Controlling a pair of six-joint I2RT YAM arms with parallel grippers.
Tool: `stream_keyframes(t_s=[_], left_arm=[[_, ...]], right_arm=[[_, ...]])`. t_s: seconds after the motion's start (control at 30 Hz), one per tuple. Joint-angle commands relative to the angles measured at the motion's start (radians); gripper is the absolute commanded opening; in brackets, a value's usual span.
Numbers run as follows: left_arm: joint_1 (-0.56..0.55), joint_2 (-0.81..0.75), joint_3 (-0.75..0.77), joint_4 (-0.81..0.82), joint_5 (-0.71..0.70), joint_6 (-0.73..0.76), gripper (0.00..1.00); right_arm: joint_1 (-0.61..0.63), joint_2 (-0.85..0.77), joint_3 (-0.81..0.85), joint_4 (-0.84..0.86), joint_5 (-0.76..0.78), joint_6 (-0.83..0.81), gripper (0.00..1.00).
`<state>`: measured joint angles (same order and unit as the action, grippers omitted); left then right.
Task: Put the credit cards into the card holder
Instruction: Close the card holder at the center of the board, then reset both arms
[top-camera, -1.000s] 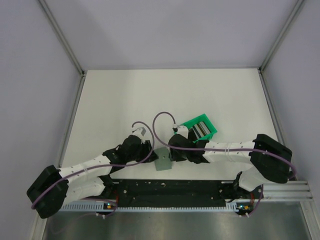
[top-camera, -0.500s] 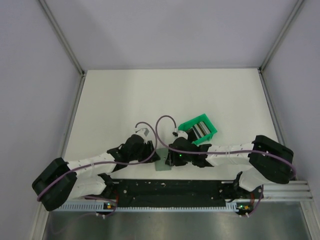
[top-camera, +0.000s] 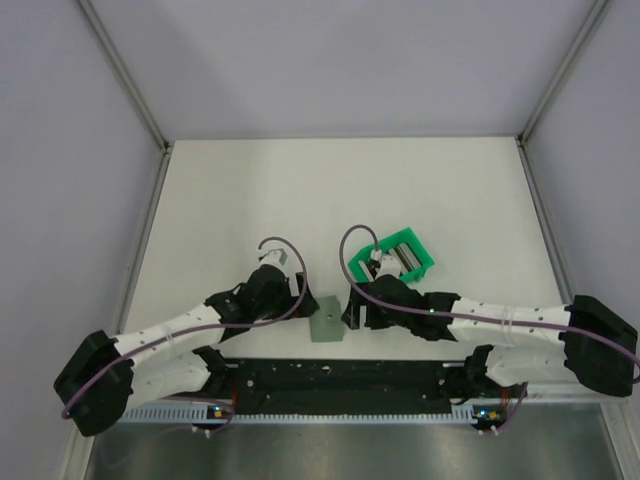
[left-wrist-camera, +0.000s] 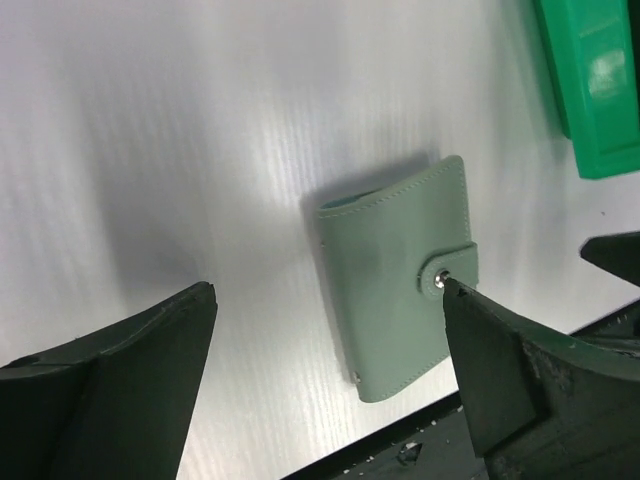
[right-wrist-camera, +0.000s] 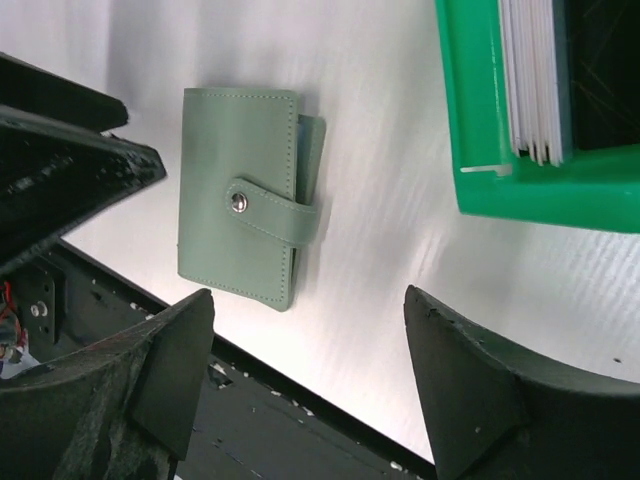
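The card holder (top-camera: 326, 318) lies flat near the table's front edge, folded, its strap snapped shut. It shows grey-green in the left wrist view (left-wrist-camera: 400, 280) and the right wrist view (right-wrist-camera: 240, 220). My left gripper (top-camera: 301, 300) (left-wrist-camera: 326, 290) is open just left of it, holding nothing. My right gripper (top-camera: 353, 311) (right-wrist-camera: 308, 297) is open just right of it, also holding nothing. The credit cards (right-wrist-camera: 535, 80) stand on edge as a whitish-grey stack in the green bin (right-wrist-camera: 540, 190), seen from above too (top-camera: 401, 259).
The green bin (top-camera: 372, 250) sits right behind my right wrist. A black base rail (top-camera: 340, 375) runs along the near edge, close to the card holder. White table (top-camera: 330, 190) stretches toward the back walls.
Both grippers were already at the card holder's sides; now both have opened wider. The right arm has swung outward.
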<state>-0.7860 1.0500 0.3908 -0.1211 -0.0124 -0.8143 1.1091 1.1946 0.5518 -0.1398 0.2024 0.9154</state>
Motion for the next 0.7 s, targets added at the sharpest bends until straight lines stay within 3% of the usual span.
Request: stream_keyframes(t_s=[0.0,0.1,0.4,0.67], left_arm=[[0.017,-0.079,0.065,-0.175,-0.162,-0.005,0.98],[0.065,-0.097,0.086,-0.210,-0.189,0.006,0.99],[0.373,-0.117,0.154,-0.236,-0.026,0.125,0.98],[0.612,-0.076,0.253,-0.296,0.042,0.208,0.98]], right_arm=[[-0.011,-0.076,0.023,-0.069,0.057,-0.044,0.78],[-0.021,-0.124,0.049,-0.109,0.095,-0.067,0.81],[-0.146,-0.219,0.197,-0.291,0.202,-0.151,0.92],[-0.506,-0.427,0.204,-0.405,0.206,-0.225,0.98]])
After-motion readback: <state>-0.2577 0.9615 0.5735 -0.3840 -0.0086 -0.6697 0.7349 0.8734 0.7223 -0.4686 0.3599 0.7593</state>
